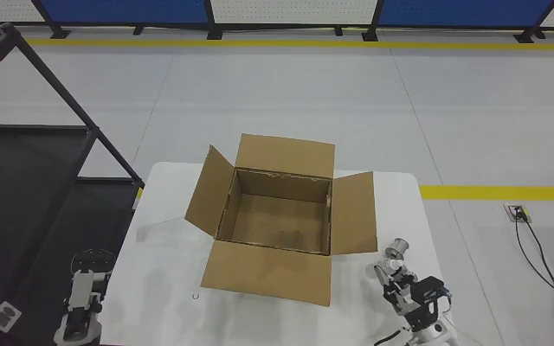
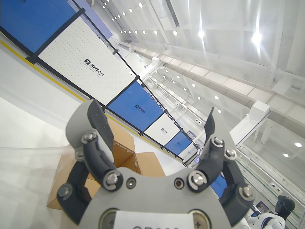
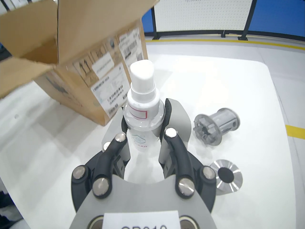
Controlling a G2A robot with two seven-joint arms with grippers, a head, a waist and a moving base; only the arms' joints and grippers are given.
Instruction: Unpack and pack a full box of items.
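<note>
**While the bottle [image 3: 143,96] is gripped, the box [image 1: 268,272] stands empty**

Since the right hand [image 3: 144,117] is closed on the clear spray bottle just below its white cap, the hold looks sound. If packing is the step, I would keep it upright and lift it over the side flap [image 1: 355,212] before lowering. Just beside it on the bench [image 3: 214,79] lie a grey slotted drum [image 3: 215,126] and a metal disc [image 3: 226,176]. Beyond them, the right wrist view gives the box's labelled outer wall, while the top view looks inside and finds nothing. The left wrist view shows the left hand [image 2: 153,111] spread open, tilted upward, holding nothing.
</note>
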